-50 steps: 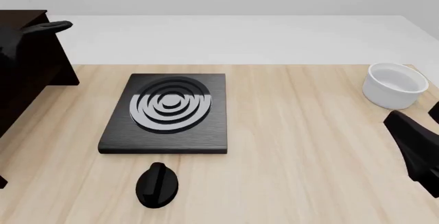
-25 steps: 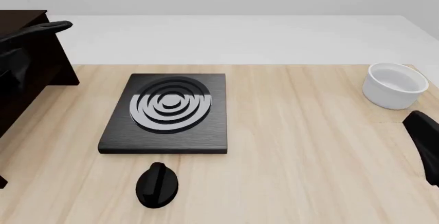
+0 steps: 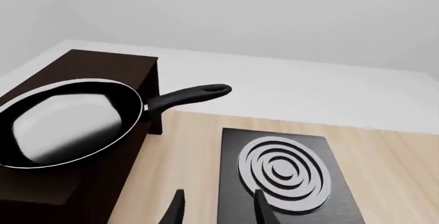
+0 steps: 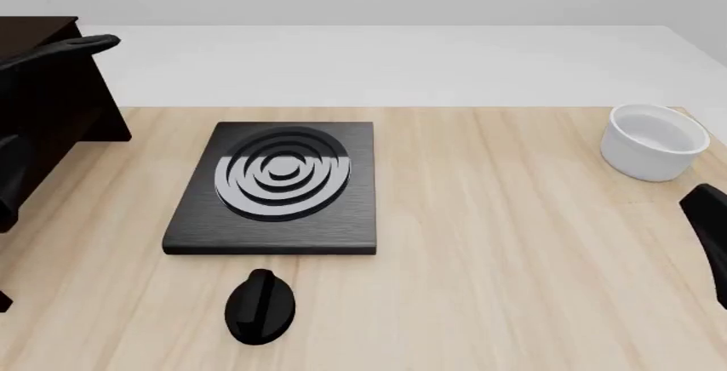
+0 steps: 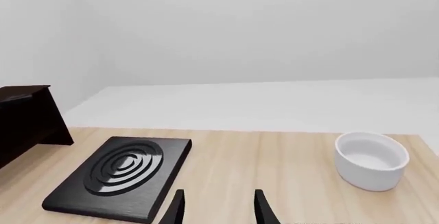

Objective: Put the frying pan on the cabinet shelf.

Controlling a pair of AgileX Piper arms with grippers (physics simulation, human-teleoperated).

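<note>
The frying pan (image 3: 65, 124) rested on the cabinet shelf (image 3: 103, 72), at the left of the left wrist view. Its bowl lay flat on the dark top surface, and its long handle (image 3: 185, 96) projected past the cabinet edge over the table. In the front view, only the handle tip (image 4: 91, 44) was distinguishable, at the upper left of the frame against the cabinet (image 4: 51, 107).

The left gripper (image 3: 218, 208) held nothing. Its two fingers stood apart at the bottom centre of the left wrist view, well clear of the pan. The right gripper (image 5: 218, 206) was likewise spread and empty, at the bottom centre of the right wrist view, with no object between its fingers.

The stove plate (image 4: 276, 185) lay at centre left of the front view, the black knob (image 4: 260, 306) below it, and the white bowl (image 4: 656, 141) at the right edge.

Judged from this layout, the placement step appeared complete and the retreat step was in hand. The next move would call for parking both arms away from the cabinet without brushing the overhanging handle, since contact there could turn or tip the pan.
</note>
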